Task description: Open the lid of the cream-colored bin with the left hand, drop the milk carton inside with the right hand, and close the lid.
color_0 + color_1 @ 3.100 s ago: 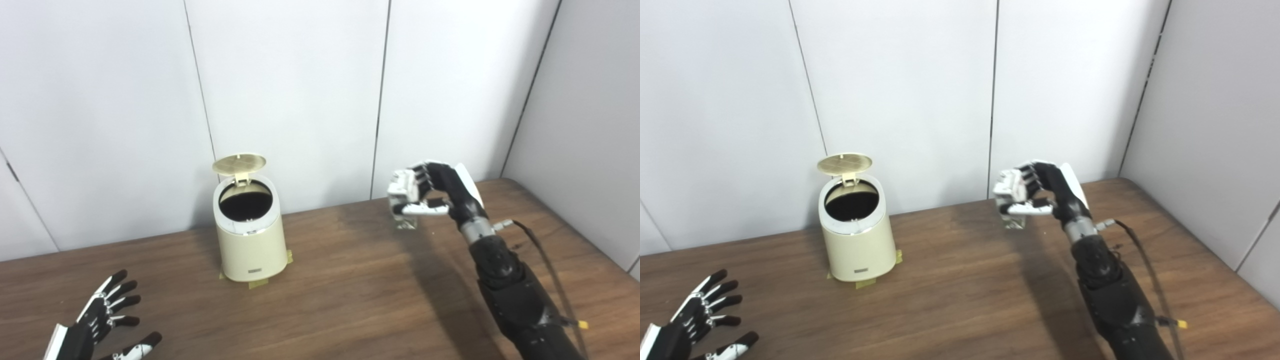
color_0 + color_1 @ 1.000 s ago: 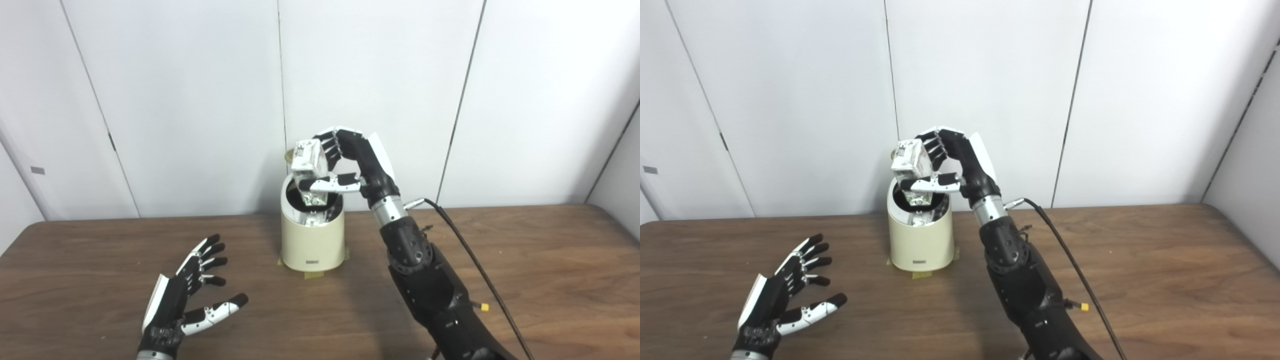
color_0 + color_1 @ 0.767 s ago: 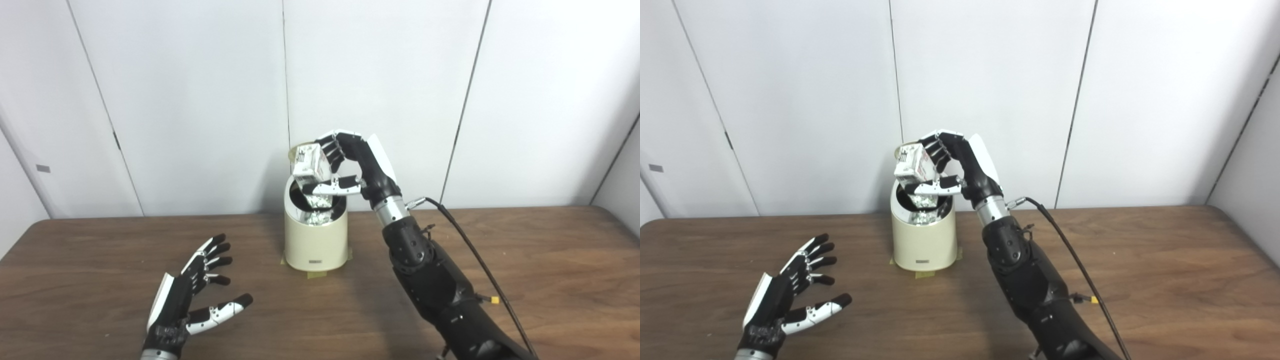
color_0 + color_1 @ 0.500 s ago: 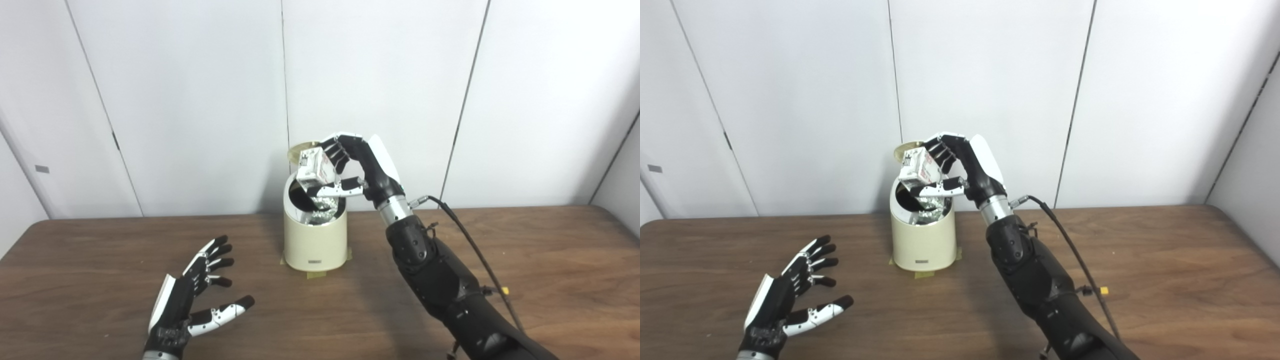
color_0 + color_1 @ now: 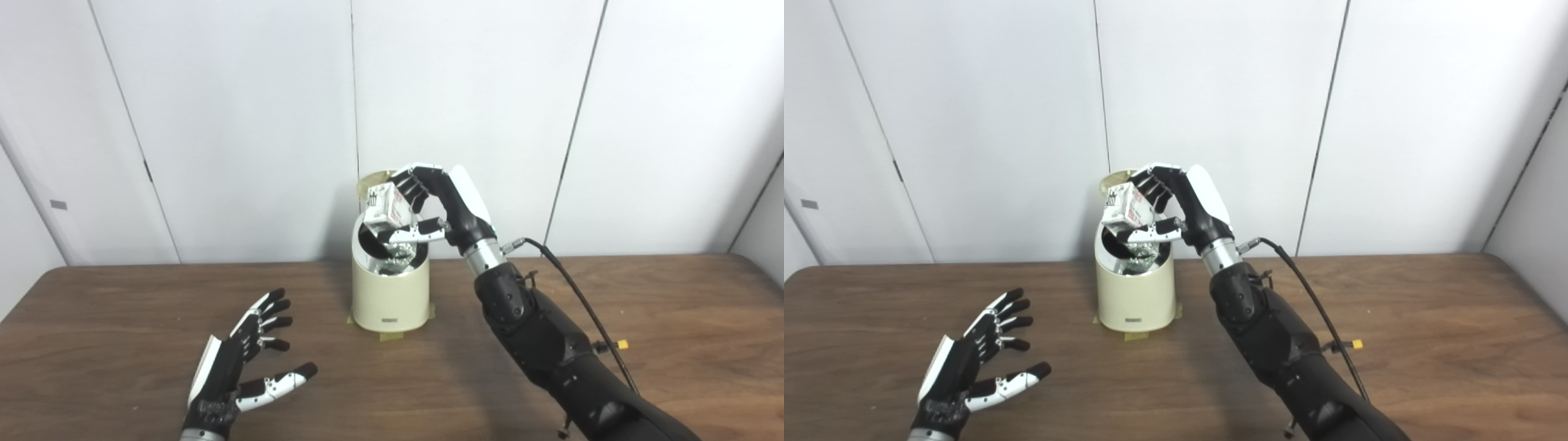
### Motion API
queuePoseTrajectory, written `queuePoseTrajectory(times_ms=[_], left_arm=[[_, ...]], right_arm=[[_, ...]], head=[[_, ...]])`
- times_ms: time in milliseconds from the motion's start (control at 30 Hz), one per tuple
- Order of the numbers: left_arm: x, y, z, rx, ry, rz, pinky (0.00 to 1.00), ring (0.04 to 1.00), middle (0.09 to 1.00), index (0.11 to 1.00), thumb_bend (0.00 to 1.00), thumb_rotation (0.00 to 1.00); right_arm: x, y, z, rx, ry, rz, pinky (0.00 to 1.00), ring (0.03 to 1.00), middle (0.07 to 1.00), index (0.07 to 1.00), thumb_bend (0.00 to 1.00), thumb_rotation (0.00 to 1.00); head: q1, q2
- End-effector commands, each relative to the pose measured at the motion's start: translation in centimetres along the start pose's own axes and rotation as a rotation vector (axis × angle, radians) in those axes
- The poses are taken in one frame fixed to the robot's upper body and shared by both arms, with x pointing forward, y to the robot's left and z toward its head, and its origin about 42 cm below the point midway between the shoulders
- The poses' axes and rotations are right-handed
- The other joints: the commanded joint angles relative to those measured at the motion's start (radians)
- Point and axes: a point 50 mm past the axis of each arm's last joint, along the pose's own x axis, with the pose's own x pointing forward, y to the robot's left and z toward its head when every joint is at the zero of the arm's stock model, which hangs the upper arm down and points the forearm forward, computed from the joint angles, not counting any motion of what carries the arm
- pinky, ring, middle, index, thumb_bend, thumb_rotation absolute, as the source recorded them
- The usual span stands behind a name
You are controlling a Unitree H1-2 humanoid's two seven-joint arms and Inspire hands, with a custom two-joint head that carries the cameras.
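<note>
Left eye view: the cream-colored bin (image 5: 389, 294) stands near the desk's (image 5: 110, 343) far edge, about midway along it, on tape tabs. Its lid (image 5: 369, 180) is raised behind the opening, so the first step reads as done. The right hand (image 5: 429, 208) grasps the milk carton (image 5: 383, 207) between fingers and thumb, tilted, directly above the bin's mouth; the carton is not yet released. The carton's shiny lower end shows below the thumb. The left hand (image 5: 242, 367) is empty with fingers spread, near the desk's front edge, left of the bin and well apart from it. Right eye view: the same arrangement is confirmed. The milk carton (image 5: 1124, 211) is clear of the rim, held by the right hand (image 5: 1176, 205) over the opening of the cream-colored bin (image 5: 1135, 294). The lid (image 5: 1111, 180) is only partly visible behind the carton. The left hand (image 5: 974, 361) holds nothing. Remaining steps, as judged: release the carton into the bin, withdraw the right hand, then close the lid.
</note>
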Motion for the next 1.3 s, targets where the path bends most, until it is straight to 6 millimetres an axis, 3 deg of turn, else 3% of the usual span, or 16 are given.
queuePoseTrajectory(times_ms=[0, 1267], left_arm=[[-0.3, -0.4, 0.4, -0.011, -0.022, 0.004, 0.64, 0.804, 0.871, 0.912, 0.73, 0.09], [-0.2, -1.0, 0.6, -0.015, -0.022, 0.005, 0.62, 0.792, 0.863, 0.902, 0.74, 0.10]], right_arm=[[3.3, -2.2, 2.5, -0.008, -0.117, -0.059, 0.32, 0.406, 0.474, 0.525, 0.52, 0.00], [0.8, 1.9, 1.1, -0.061, -0.083, 0.032, 0.36, 0.420, 0.493, 0.494, 0.52, 0.00]], head=[[0.003, 0.004], [0.028, 0.015]])
